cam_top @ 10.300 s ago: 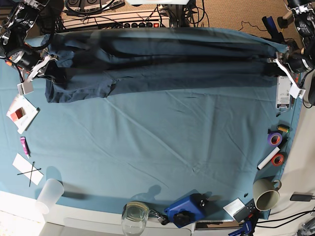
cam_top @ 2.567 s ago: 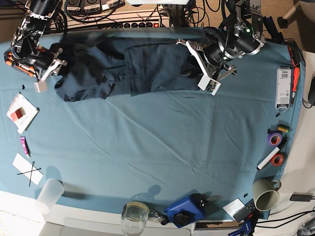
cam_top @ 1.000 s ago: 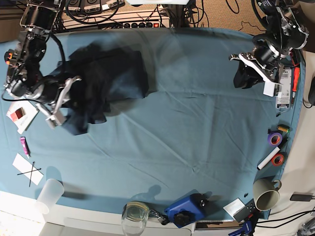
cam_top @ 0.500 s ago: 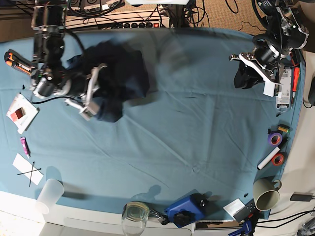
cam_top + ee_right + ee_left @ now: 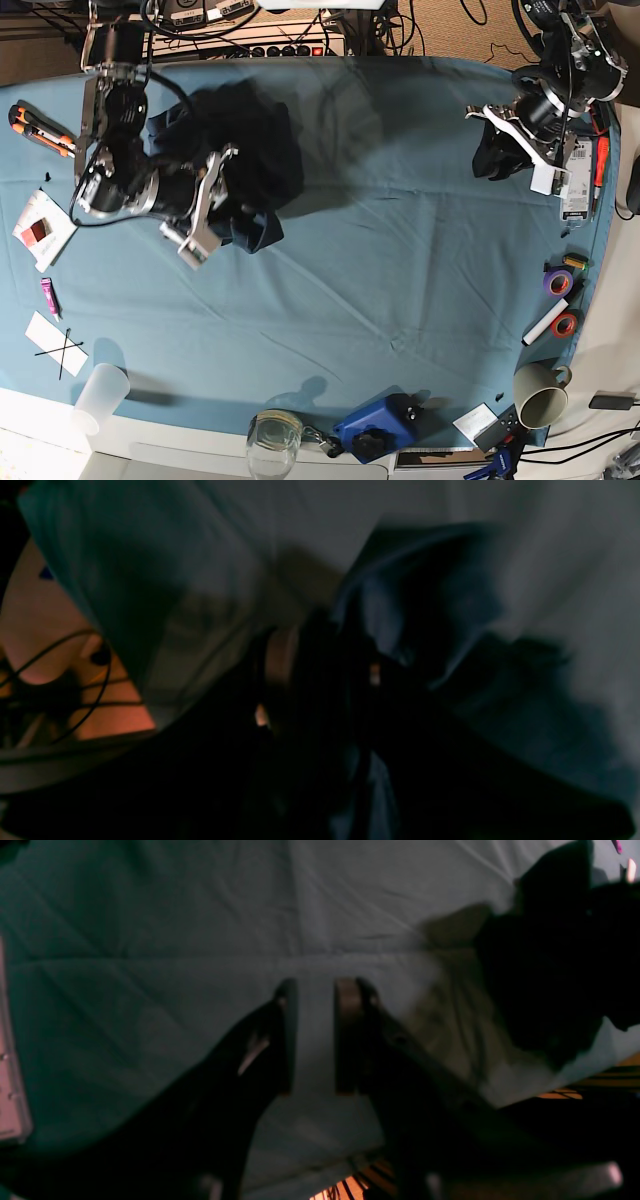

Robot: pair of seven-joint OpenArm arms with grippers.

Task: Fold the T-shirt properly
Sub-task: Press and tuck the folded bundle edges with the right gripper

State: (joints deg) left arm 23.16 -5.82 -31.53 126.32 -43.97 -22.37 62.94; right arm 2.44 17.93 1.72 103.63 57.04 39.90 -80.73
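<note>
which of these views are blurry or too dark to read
Right wrist view: worst, heavy motion smear and very dark, the T-shirt is a murky blur around the right gripper. Left wrist view: dim and soft, but the left gripper fingers show a clear gap over the table cloth. Base view: evenly lit, sharp.

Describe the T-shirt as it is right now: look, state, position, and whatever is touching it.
The T-shirt is dark navy, soft cloth, bunched into a rumpled heap rather than folded flat, lying on the far left part of the teal table cloth in the base view. The right hand sits at its near edge with fabric gathered around it, part open, no longer gripping a fold; the right wrist view is blurred. The left hand is part open, far away, touching nothing.
</note>
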